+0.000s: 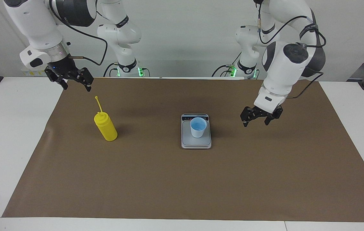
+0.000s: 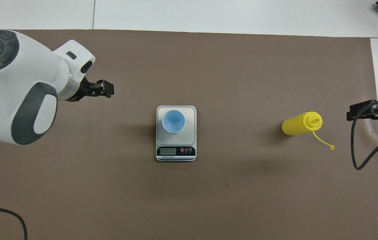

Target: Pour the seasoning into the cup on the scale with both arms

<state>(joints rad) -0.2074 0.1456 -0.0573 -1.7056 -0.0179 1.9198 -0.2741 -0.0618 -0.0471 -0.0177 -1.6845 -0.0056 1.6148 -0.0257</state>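
The left gripper (image 1: 256, 120), jaws apart and empty, hangs over the mat beside the scale (image 1: 196, 143), where the cup (image 1: 198, 127) stands upright. The right gripper (image 1: 71, 82), also spread, hovers near the seasoning (image 1: 105, 127).

You have the flat rectangular silver-grey kitchen scale (image 1: 196, 139) near the middle of the brown paper mat (image 1: 182, 179) that covers the table (image 1: 8, 128), its display strip at the end nearer the robots. The small pale blue tapered plastic cup (image 1: 198, 127) stands upright on its weighing plate. The bright yellow plastic squeeze bottle (image 1: 105, 126) stands on the mat well apart from the scale, toward the right arm's end of the table, its cap strap pointing toward the robots' edge. The right gripper (image 1: 73, 82) hangs over the mat near that bottle. The left gripper (image 1: 256, 121) hangs over the mat beside the scale, toward the left arm's end, clear of the cup.
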